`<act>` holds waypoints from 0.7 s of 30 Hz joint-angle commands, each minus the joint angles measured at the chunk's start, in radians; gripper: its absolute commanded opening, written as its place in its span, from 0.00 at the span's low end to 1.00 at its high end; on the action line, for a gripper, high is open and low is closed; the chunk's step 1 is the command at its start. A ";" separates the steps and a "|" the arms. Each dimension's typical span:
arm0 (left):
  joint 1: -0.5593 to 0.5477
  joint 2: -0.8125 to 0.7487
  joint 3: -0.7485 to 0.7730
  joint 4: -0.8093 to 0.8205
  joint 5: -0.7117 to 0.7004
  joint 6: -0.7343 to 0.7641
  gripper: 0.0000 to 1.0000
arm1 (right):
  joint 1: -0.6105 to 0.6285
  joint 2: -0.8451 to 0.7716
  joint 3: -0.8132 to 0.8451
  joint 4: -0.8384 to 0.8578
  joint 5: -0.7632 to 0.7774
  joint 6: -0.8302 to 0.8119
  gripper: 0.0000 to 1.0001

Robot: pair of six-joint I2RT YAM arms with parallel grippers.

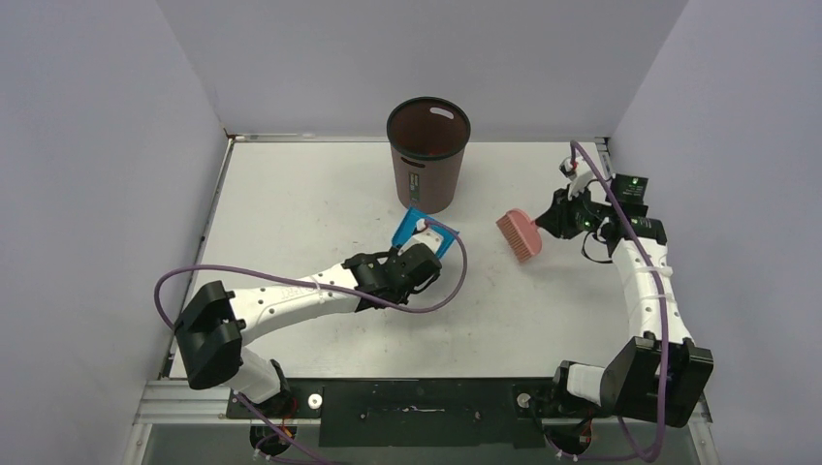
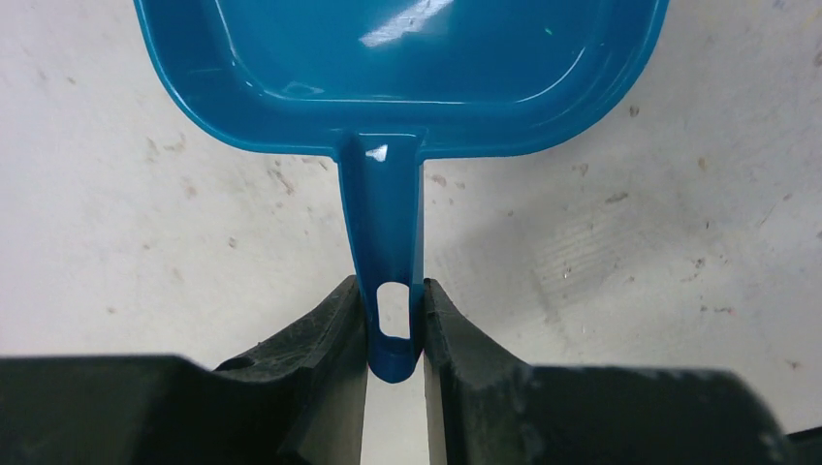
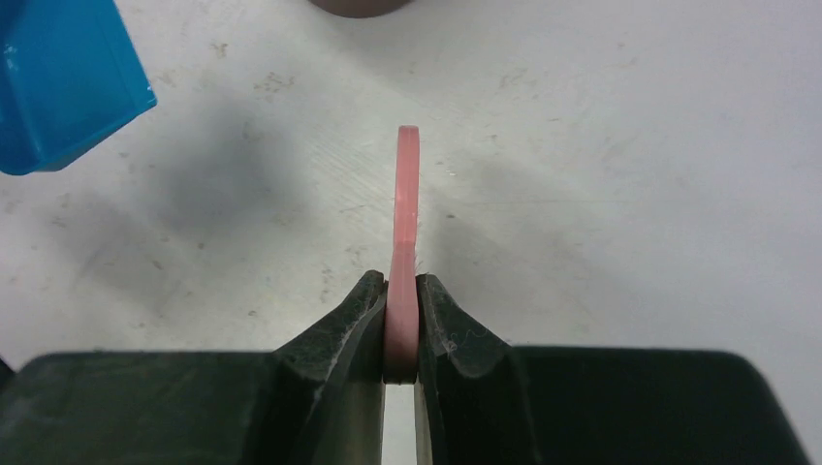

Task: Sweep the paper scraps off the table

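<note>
No paper scraps show on the white table [image 1: 310,194] in any view; the dustpan's pan looks empty in the left wrist view. My left gripper [image 1: 419,254] is shut on the handle of the blue dustpan [image 1: 419,231], which stands tilted just in front of the bin; the left wrist view shows the fingers [image 2: 334,334] clamped on the handle [image 2: 388,252]. My right gripper [image 1: 554,219] is shut on the handle of the pink hand brush [image 1: 520,234], held right of the bin. The brush [image 3: 403,213] shows edge-on in the right wrist view.
A brown waste bin [image 1: 427,155] stands upright at the back middle of the table. Pale grey walls close off the back and both sides. A purple cable loops from each arm. The dustpan's corner [image 3: 58,87] shows in the right wrist view.
</note>
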 commanded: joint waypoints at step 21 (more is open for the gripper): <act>0.060 0.190 -0.087 0.240 0.391 -0.134 0.27 | 0.560 -0.131 -0.182 0.076 0.774 -0.298 0.11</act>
